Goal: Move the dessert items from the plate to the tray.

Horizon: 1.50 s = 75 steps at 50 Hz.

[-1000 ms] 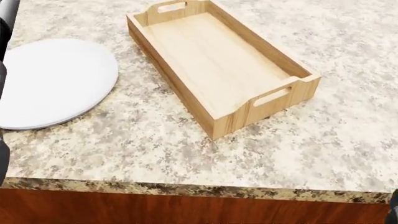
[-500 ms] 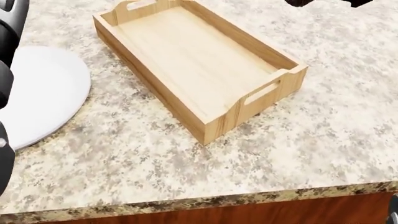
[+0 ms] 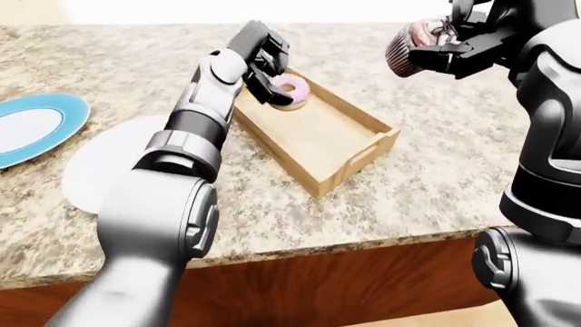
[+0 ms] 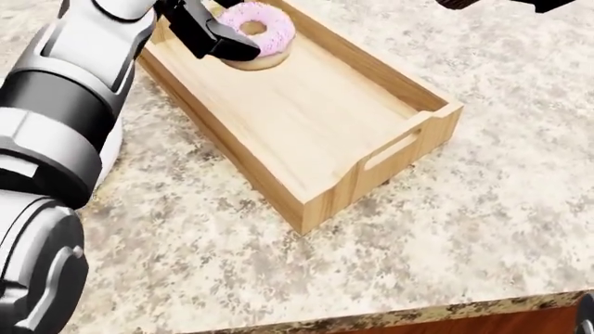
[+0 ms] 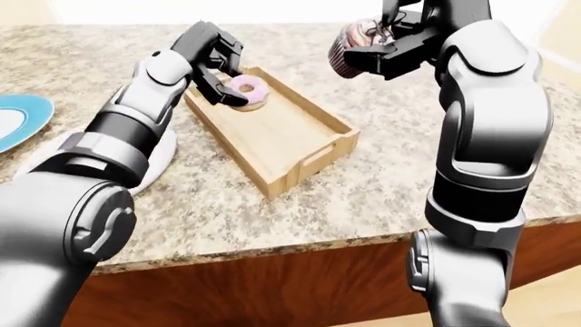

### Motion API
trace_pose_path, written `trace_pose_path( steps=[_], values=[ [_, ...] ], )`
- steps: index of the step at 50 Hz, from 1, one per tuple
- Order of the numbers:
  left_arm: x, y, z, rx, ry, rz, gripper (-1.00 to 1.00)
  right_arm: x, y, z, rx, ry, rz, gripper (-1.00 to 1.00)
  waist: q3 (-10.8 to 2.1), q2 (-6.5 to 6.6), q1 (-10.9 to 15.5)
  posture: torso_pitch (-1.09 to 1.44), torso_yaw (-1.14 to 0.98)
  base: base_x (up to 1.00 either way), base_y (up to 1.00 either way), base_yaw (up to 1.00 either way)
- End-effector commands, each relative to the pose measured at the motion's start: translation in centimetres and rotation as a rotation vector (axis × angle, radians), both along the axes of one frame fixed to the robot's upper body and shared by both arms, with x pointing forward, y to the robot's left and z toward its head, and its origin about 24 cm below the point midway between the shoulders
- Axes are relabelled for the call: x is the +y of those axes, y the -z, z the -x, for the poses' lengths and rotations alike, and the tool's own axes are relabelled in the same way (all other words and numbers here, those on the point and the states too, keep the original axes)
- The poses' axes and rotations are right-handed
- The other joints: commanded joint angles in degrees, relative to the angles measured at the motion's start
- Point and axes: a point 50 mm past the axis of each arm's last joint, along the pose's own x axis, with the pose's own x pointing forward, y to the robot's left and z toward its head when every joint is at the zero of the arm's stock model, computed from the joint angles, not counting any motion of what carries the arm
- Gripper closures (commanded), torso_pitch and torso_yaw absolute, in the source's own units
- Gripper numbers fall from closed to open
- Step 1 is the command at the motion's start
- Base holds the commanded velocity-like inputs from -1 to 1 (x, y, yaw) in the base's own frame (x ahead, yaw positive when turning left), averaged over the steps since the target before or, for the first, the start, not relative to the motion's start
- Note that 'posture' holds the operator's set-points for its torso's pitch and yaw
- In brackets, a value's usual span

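Two hands, two desserts: each hand holds one dessert item, and neither is set down yet.
Left hand: the left hand [image 4: 206,28] has its dark fingers closed on the edge of the pink-frosted ring doughnut [image 4: 257,29], gripping it from the head view's left.
Doughnut's place: it is held over the upper end of the rectangular light-wood tray with cut-out handles [image 4: 409,142], tilted so the frosting faces partly upward; whether its lower edge touches the tray floor I cannot tell.
Right hand: the right hand [image 3: 451,49] is wrapped round the chocolate cupcake in a brown ribbed paper case [image 3: 409,45], held high and tipped on its side.
Cupcake's place: held in the air, to the tray's upper right in the left-eye view, over the speckled granite table [image 4: 482,229] and not over the tray.
Key relation: the tray floor lies straight below the left hand; its long axis runs from there down and to the right in the head view, leaving bare wood on that side of the doughnut.
Nearer hand: the left, already over the tray; the right must travel left and down to reach it.
Plate: the plain white round plate [image 3: 95,167] lies below and left of the left hand, beside the tray, with no dessert seen on it.
Judgement: lowering and releasing the doughnut looks like the step in hand.
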Motion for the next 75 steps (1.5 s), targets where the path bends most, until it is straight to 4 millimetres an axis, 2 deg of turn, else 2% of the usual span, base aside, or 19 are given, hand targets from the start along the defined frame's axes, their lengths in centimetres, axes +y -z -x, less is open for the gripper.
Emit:
trace_pose_path(
  steps=[1, 11, 12, 13, 14, 15, 16, 17, 18, 28, 33, 36, 41, 42, 48, 54, 59, 66, 75],
  values=[
    [-0.6, -2.7, 0.4, -0.115, 0.010, -0.020, 1.00, 0.1, -2.2, 1.0, -0.112, 0.001, 0.017, 1.00, -2.23, -0.29, 0.06, 0.05, 0.00, 0.00, 0.00, 0.00],
    [-0.9, -1.5, 0.3, -0.100, 0.001, -0.059, 1.00, 0.0, -2.2, 1.1, -0.115, 0.001, 0.020, 1.00, -2.04, -0.51, 0.00, 0.05, 0.00, 0.00, 0.00, 0.00],
    [-1.0, -1.5, 0.3, -0.100, 0.001, -0.065, 0.98, 0.0, -2.2, 1.1, -0.114, 0.001, 0.023, 1.00, -2.02, -0.52, 0.01, 0.05, 0.00, 0.00, 0.00, 0.00],
    [-1.0, -1.4, 0.3, -0.097, 0.002, -0.062, 0.87, 0.0, -2.2, 1.1, -0.115, 0.001, 0.021, 1.00, -2.00, -0.54, 0.02, 0.05, 0.00, 0.00, 0.00, 0.00],
    [-1.0, -1.3, 0.2, -0.093, 0.006, -0.068, 0.72, 0.0, -2.2, 1.1, -0.115, 0.000, 0.021, 1.00, -1.99, -0.55, 0.03, 0.05, 0.00, 0.00, 0.00, 0.00],
    [-1.0, -1.3, 0.2, -0.090, 0.007, -0.064, 0.42, 0.0, -2.2, 1.2, -0.115, 0.002, 0.021, 1.00, -1.97, -0.55, 0.03, 0.05, 0.00, 0.00, 0.00, 0.00],
    [-1.0, -1.3, 0.2, -0.093, 0.002, -0.069, -0.32, 0.0, -2.2, 1.2, -0.114, 0.001, 0.018, 1.00, -1.95, -0.56, 0.04, 0.05, 0.00, 0.00, 0.00, 0.00],
    [-1.0, -1.3, 0.2, -0.086, 0.006, -0.066, -0.93, 0.0, -2.2, 1.2, -0.115, 0.000, 0.020, 1.00, -1.94, -0.56, 0.06, 0.05, 0.00, 0.00, 0.00, 0.00],
    [-0.9, -1.1, 0.2, -0.089, 0.002, -0.082, -1.00, 0.0, -2.2, 1.2, -0.115, 0.001, 0.020, 1.00, -1.93, -0.57, 0.07, 0.05, 0.00, 0.00, 0.00, 0.00],
    [-0.4, -1.0, 0.1, -0.087, -0.026, -0.083, -1.00, 0.4, -2.5, 1.2, -0.112, -0.003, 0.038, 1.00, -1.87, -0.46, -0.01, 0.05, 0.00, 0.00, 0.00, 0.00],
    [1.3, -4.7, 0.5, -0.167, -0.081, -0.004, -1.00, 1.5, -2.2, -0.6, -0.058, -0.024, 0.081, 1.00, -1.87, -0.29, -0.23, 0.05, 0.00, 0.00, 0.00, 0.00],
    [2.5, -7.3, 1.0, -0.226, -0.121, 0.061, -1.00, 2.4, -2.7, -2.1, -0.019, -0.030, 0.129, 1.00, -1.85, -0.01, -0.59, 0.05, 0.00, 0.00, 0.00, 0.00],
    [4.2, -10.1, 1.9, -0.291, -0.141, 0.101, -1.00, 4.5, -3.6, -4.8, 0.012, -0.063, 0.209, 1.00, -1.68, 0.92, -0.96, 0.05, 0.00, 0.00, 0.00, 0.00],
    [4.8, -11.1, 2.3, -0.316, -0.142, 0.132, -1.00, 5.1, -3.0, -5.7, 0.049, -0.067, 0.272, 1.00, -1.69, 1.09, -1.02, 0.05, 0.00, 0.00, 0.00, 0.00],
    [7.0, -14.6, 3.9, -0.407, -0.195, 0.137, -1.00, 7.4, -1.0, -8.4, 0.138, -0.116, 0.309, 1.00, -1.79, 1.98, -1.16, 0.05, 0.00, 0.00, 0.00, 0.00],
    [7.8, -15.5, 4.4, -0.432, -0.224, 0.125, -1.00, 8.3, 1.7, -9.5, 0.221, -0.113, 0.409, 1.00, -1.75, 2.31, -1.00, 0.05, 0.00, 0.00, 0.00, 0.00],
    [7.5, -16.5, 4.9, -0.471, -0.219, 0.105, -1.00, 8.9, 3.2, -9.8, 0.250, -0.127, 0.434, 1.00, -1.77, 2.37, -0.81, 0.05, 0.00, 0.00, 0.00, 0.00],
    [7.7, -16.4, 4.9, -0.473, -0.220, 0.100, -1.00, 9.6, 4.6, -10.0, 0.261, -0.141, 0.467, 1.00, -1.71, 2.43, -0.91, 0.05, 0.00, 0.00, 0.00, 0.00],
    [7.9, -16.2, 4.8, -0.472, -0.226, 0.100, -1.00, 9.9, 4.9, -10.0, 0.271, -0.158, 0.489, 1.00, -1.84, 2.57, -1.06, 0.05, 0.00, 0.00, 0.00, 0.00]
  ],
)
